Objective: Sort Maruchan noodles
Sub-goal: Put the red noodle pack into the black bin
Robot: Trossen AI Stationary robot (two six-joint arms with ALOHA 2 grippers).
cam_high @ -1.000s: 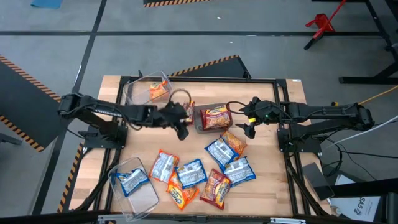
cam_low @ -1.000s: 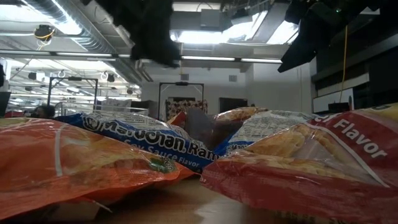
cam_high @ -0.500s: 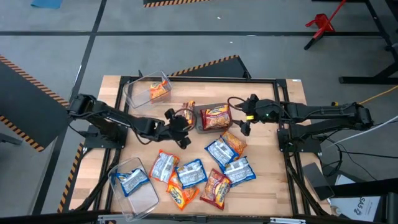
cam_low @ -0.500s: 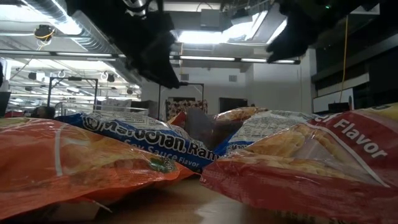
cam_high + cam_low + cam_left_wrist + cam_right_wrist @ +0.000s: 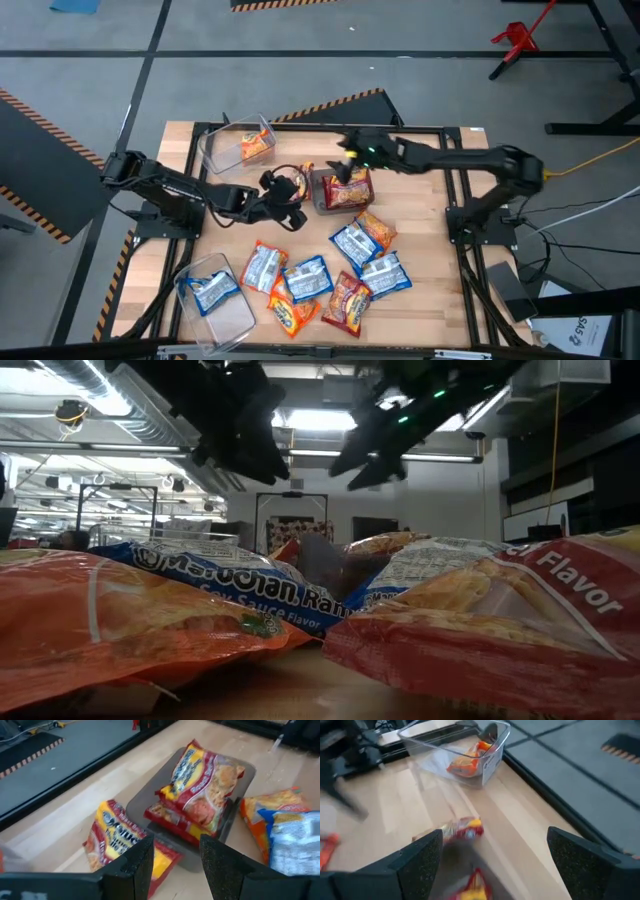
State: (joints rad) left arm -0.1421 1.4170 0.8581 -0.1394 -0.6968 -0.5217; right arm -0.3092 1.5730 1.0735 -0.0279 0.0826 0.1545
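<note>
While both grippers hang released, the left gripper (image 5: 290,200) beside a loose red packet (image 5: 122,840) near the desk's (image 5: 430,240) far edge and the right gripper (image 5: 345,160) over the centre bin, they might collide.

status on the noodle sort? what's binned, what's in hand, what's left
Done: one orange packet in the far-left bin, one blue packet in the near-left bin, red packets in the centre bin.
In hand: nothing. Left gripper and right gripper hang open by a loose red packet.
Left: the near pile unsorted.
</note>
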